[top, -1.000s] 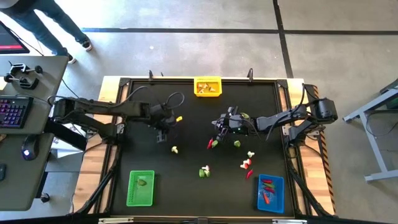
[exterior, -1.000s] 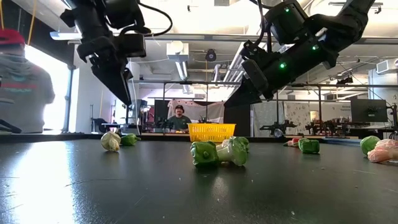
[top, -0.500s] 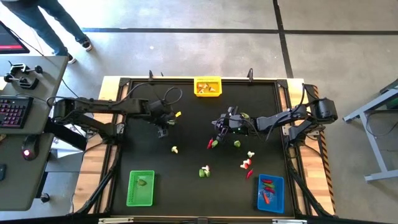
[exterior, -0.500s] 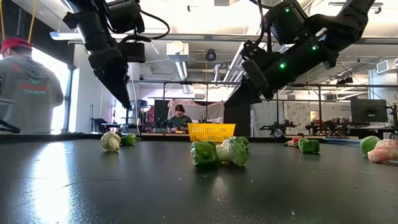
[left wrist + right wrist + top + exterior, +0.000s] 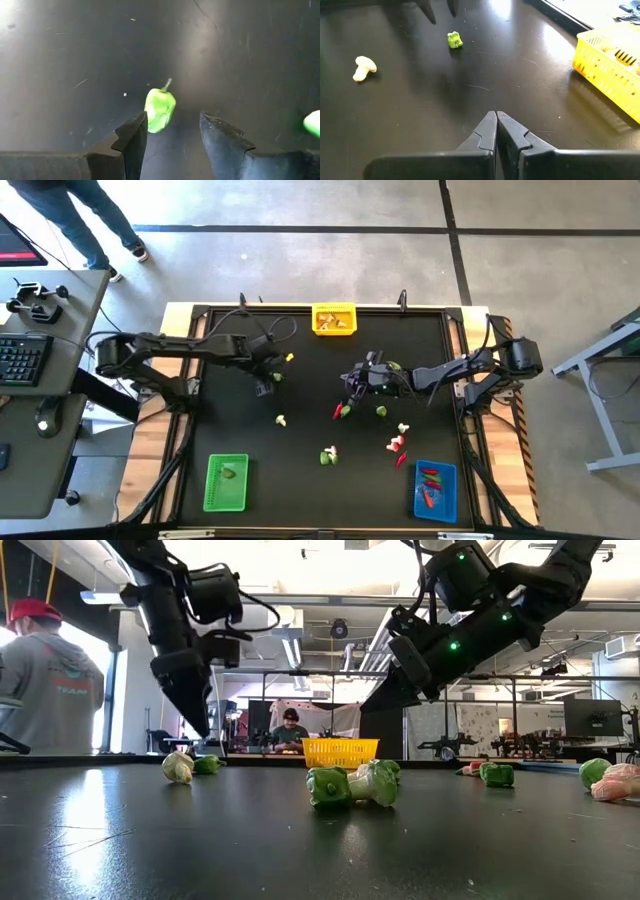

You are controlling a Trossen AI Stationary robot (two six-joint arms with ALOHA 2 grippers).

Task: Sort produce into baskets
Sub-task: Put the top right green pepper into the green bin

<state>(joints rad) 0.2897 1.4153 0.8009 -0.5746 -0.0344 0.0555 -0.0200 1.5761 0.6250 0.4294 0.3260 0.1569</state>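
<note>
Starting at the left side of the worktop [image 5: 200, 430], your left gripper [image 5: 171, 131] hangs with its fingers spread and nothing between them, poised over a small green pepper [image 5: 160, 108] that lies on the bare surface toward the far edge, left of centre; in the high view that pepper [image 5: 277, 377] sits just beside the fingertips. The green basket [image 5: 226, 483] waits in the near left corner with one green piece already in it, well apart from the pepper. A whitish mushroom [image 5: 281, 420] lies near the middle, the yellow basket [image 5: 334, 320] stands at the far edge, and your right gripper [image 5: 496, 131] hovers right of centre with its fingers pressed together on nothing. More produce lies scattered toward the near right, by the blue basket [image 5: 435, 489] in that corner. The risk, as I judge it, is in the descent: the pepper sits closer to one finger than the other, so if you come down without centring, that fingertip could land on it or nudge it away. It is small and rounded, so a closing pinch off its middle may squirt it across the smooth black surface. Carrying it to the green basket also crosses the mushroom's area, so keep clear of it.
</note>
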